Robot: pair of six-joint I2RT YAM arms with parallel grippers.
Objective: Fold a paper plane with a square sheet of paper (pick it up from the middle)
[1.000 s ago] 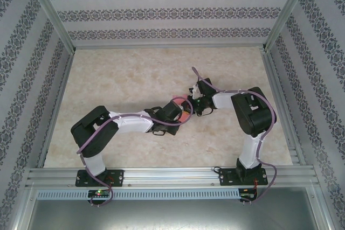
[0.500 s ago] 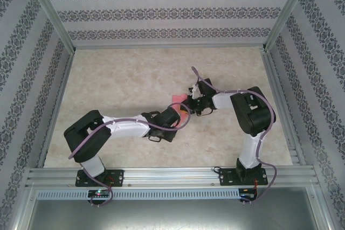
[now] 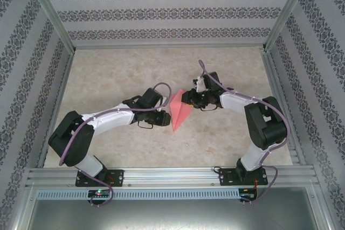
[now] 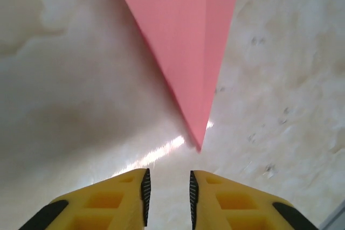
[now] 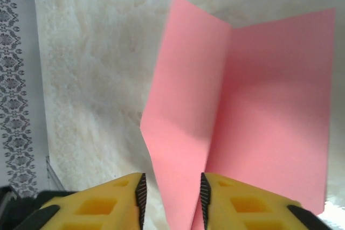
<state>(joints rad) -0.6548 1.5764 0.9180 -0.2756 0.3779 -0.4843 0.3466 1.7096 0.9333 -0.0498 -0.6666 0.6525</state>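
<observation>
Lying on your beige marbled worktop [image 3: 108, 79], salmon-pink pointed paper plane [image 3: 179, 110] [image 4: 183, 52] [image 5: 242, 106] sits between both arms. Left end effector [image 3: 163, 116] [image 4: 168, 181]: fingers slightly apart, empty, plane's tip just ahead. Right end effector [image 3: 186, 98] [image 5: 171, 184]: fingers apart at plane's wide end, clamping nothing.
</observation>
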